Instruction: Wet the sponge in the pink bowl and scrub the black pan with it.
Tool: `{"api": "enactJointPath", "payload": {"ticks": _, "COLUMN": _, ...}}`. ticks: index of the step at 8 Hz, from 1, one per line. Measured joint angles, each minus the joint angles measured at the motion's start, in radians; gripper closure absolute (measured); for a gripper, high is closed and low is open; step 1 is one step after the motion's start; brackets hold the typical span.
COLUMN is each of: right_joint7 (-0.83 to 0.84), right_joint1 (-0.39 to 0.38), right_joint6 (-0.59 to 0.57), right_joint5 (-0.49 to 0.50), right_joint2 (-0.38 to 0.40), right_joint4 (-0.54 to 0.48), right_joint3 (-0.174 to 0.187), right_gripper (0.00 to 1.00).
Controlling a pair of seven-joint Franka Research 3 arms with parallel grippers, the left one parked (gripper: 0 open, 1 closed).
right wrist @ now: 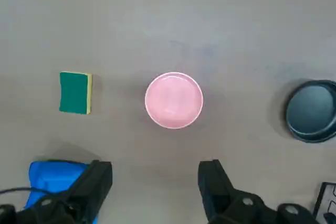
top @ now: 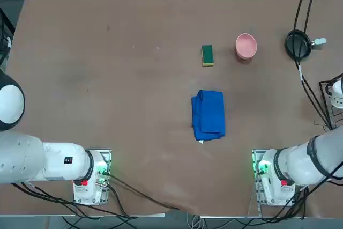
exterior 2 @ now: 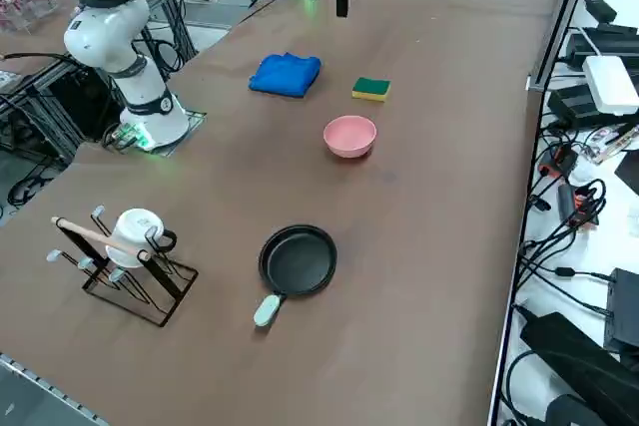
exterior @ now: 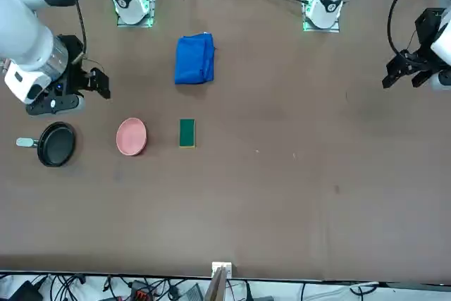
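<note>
The sponge (top: 207, 55) lies flat on the brown table with its dark green side up and a yellow edge showing. The pink bowl (top: 246, 45) stands just to the robot's right of it. Farther right, near the table's edge, sits the black pan (top: 298, 45), its short light handle pointing outward. My right gripper (right wrist: 156, 165) hangs high above the table, open, with nothing between its fingers. In the wrist view the bowl (right wrist: 174, 100) lies straight ahead of it, flanked by the sponge (right wrist: 75, 93) and the pan (right wrist: 312, 111). In the front view the gripper (exterior: 101, 82) shows above the pan (exterior: 56, 144).
A folded blue cloth (top: 208, 115) lies mid-table, nearer the robot than the sponge. A wire rack holding a white mug (exterior 2: 130, 256) stands at the table's right edge. Black cables hang near the pan.
</note>
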State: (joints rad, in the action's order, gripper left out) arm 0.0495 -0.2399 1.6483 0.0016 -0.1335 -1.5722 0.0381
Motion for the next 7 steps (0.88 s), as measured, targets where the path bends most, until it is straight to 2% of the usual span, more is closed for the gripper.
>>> {"api": "enactJointPath", "payload": {"ticks": 3, "right_joint7": 0.063, "right_joint1": -0.064, "right_joint6": 0.048, "right_joint5": 0.005, "right_joint2": -0.037, "right_joint4": -0.002, "right_joint3": -0.001, "right_gripper": 0.0}}
{"api": "enactJointPath", "payload": {"ticks": 7, "right_joint7": 0.2, "right_joint1": -0.187, "right_joint6": 0.183, "right_joint5": 0.005, "right_joint2": -0.14, "right_joint4": -0.023, "right_joint3": -0.003, "right_gripper": 0.0}}
